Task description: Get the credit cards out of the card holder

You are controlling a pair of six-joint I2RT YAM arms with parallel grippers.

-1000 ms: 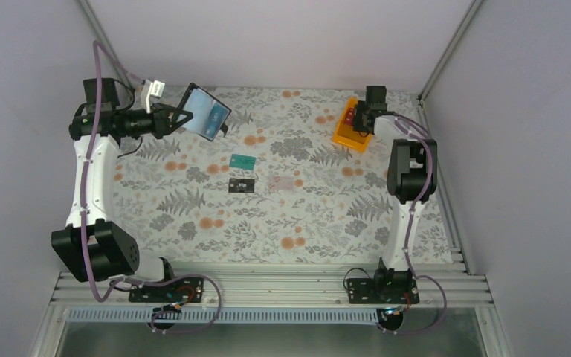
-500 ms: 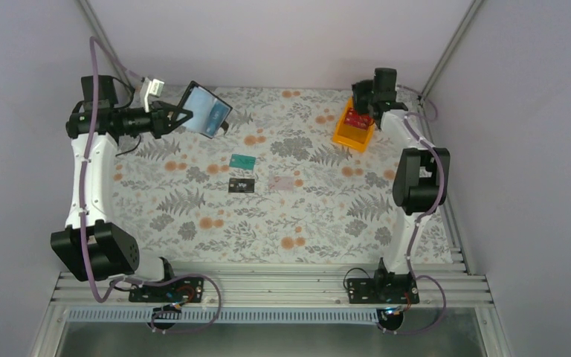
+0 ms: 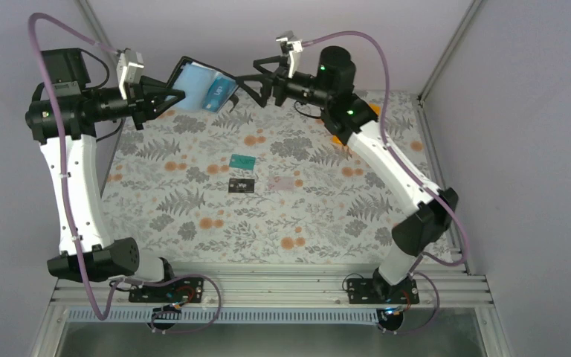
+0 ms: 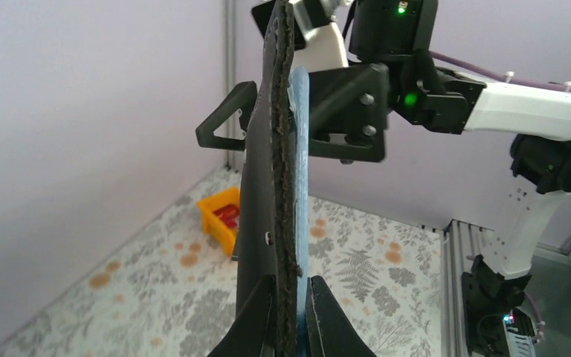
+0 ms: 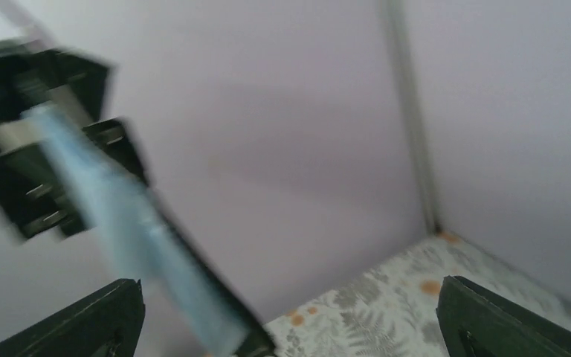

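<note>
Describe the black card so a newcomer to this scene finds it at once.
On the floral table, three cards lie near the middle. In the top view, the black card sits just below the teal card and left of the pink card. It alone is dark, with white marks.

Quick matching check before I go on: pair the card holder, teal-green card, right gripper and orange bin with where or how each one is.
1 card holder
2 teal-green card
3 right gripper
4 orange bin

A flat on the table
B open, in the air
C red thing inside
D raised, clamped in the left gripper

Pairs: 1-D, 2-A, 3-B, 4-C
</note>
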